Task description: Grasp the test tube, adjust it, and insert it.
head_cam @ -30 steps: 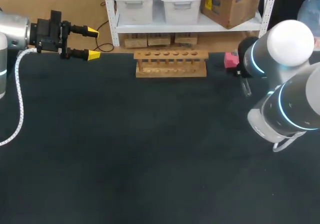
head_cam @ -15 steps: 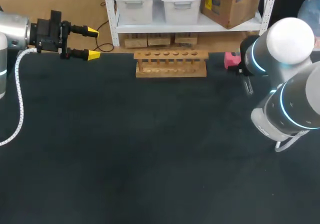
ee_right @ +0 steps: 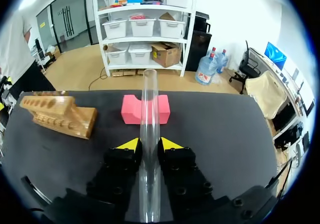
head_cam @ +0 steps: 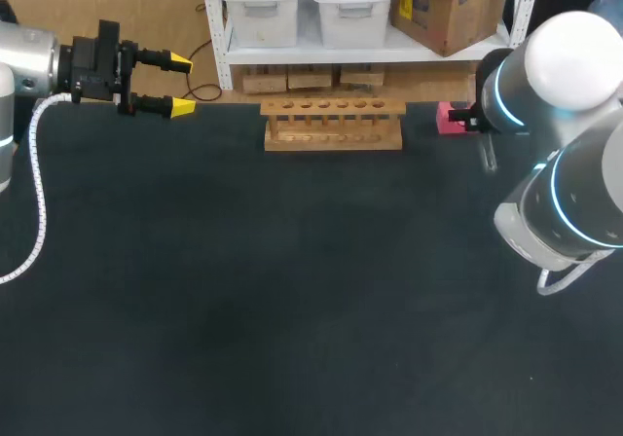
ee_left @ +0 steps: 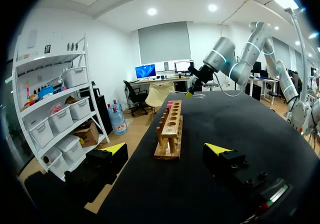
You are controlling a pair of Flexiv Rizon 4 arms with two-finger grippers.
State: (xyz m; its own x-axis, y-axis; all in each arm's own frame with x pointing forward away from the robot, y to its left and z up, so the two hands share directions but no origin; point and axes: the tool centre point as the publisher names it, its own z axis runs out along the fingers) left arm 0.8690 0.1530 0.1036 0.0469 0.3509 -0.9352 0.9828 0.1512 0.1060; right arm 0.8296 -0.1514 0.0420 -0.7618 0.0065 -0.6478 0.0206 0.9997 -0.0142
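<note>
Right arm and its tube rose over the last 1 s; left arm unmoved.
Left gripper [head_cam: 179, 86] spread wide at the table's far-left edge. Wooden rack [head_cam: 333, 125], 6 holes, mid-table. Right gripper [ee_right: 150, 144] pinches the test tube [ee_right: 150, 104] between both fingers, near a pink block [ee_right: 131, 110]; tube clear, long, open-mouthed.

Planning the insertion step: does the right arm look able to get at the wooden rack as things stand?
Probably yes. The right end effector, shut on the test tube, has bare table toward the wooden rack; only the pink block sits near that way.
</note>
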